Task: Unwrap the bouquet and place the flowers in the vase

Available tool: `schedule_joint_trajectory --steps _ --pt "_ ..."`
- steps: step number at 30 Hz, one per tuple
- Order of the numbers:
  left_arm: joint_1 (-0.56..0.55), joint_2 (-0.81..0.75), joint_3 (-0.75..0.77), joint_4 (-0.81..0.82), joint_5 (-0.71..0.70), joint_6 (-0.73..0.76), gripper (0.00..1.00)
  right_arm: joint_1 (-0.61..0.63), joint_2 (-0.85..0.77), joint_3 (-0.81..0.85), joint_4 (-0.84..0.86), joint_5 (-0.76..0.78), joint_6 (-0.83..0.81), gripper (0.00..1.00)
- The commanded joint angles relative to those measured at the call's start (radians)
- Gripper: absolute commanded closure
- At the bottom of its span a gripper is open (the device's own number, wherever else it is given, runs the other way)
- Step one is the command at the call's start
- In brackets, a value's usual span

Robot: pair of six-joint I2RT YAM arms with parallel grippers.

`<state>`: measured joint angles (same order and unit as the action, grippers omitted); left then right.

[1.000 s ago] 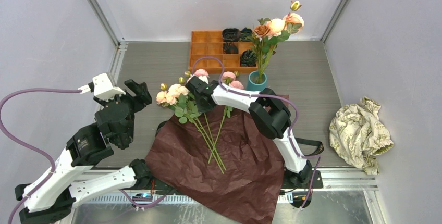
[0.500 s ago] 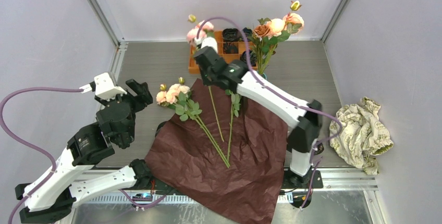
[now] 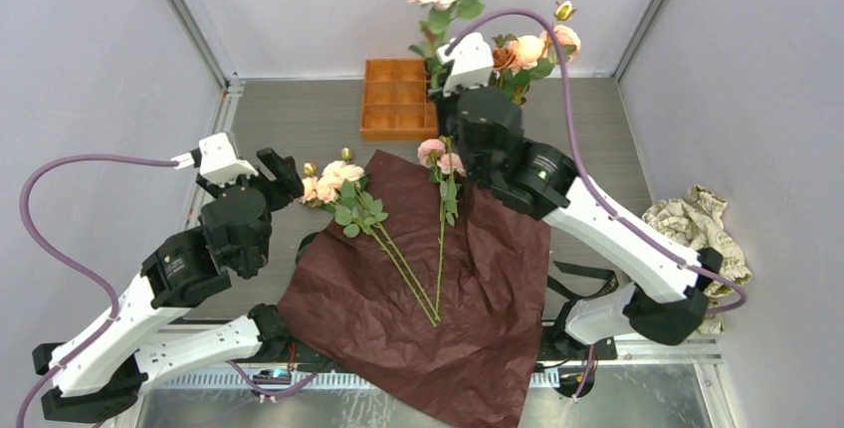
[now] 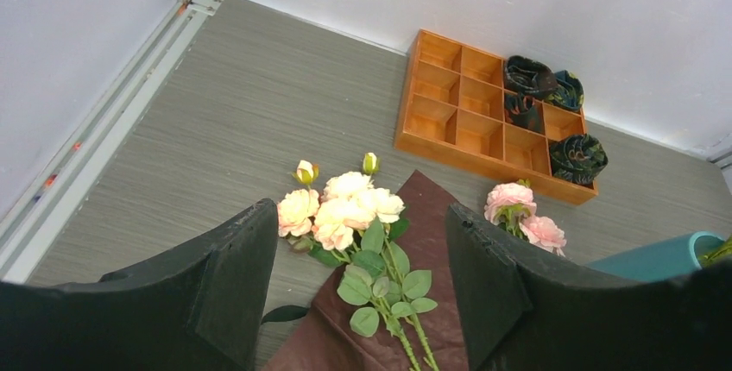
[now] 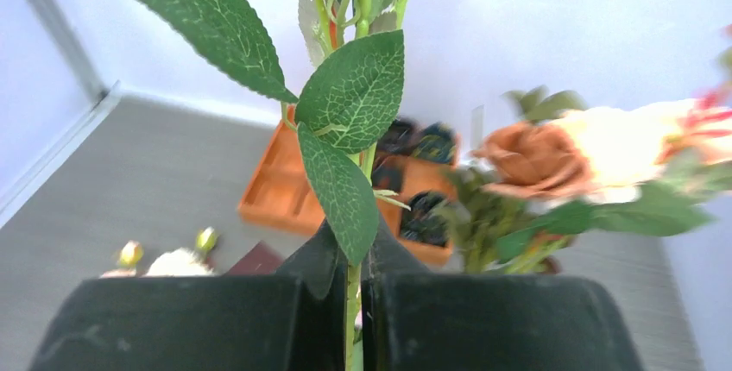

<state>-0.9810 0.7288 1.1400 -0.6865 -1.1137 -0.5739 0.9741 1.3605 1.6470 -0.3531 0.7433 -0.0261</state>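
Leaves (image 5: 345,95) crowd the right claw (image 5: 354,280), clenched on a rose stem (image 5: 366,164); vase flowers (image 5: 535,155) stand just right, tray (image 5: 276,181) beyond. Left claw (image 4: 361,259) gapes, cream roses (image 4: 341,211) just ahead.

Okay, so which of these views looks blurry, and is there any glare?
Right wrist view: the leafy rose stem pinched between the fingers is sharp, while the roses behind it are blurred. Left wrist view: crisp across the cream roses and orange tray. Top view: even light, no glare.

Leafy flower stem (image 5: 369,162) upright in the tightly closed tool (image 5: 356,260)
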Motion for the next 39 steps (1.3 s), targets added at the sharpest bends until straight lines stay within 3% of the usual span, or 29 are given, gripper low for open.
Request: schedule_joint_trajectory --steps 1,5,15,26,39 --pt "-0.002 0.018 -0.003 0.074 0.013 -0.023 0.29 -0.003 -0.101 -0.114 0.456 0.171 -0.324 0.99" --pt "-0.002 0.050 -0.001 0.086 0.049 -0.030 0.29 -0.010 -0.127 -0.221 0.802 0.182 -0.541 0.99" --pt "-0.001 0.076 -0.020 0.130 0.091 -0.028 0.29 -0.059 -0.079 -0.317 1.114 0.152 -0.737 0.99" --pt "-0.002 0.088 -0.031 0.149 0.097 -0.019 0.29 -0.127 -0.106 -0.457 1.176 0.145 -0.634 0.99" --pt "-0.002 0.114 -0.047 0.183 0.123 -0.014 0.29 -0.137 -0.107 -0.746 1.234 0.238 -0.409 0.99"
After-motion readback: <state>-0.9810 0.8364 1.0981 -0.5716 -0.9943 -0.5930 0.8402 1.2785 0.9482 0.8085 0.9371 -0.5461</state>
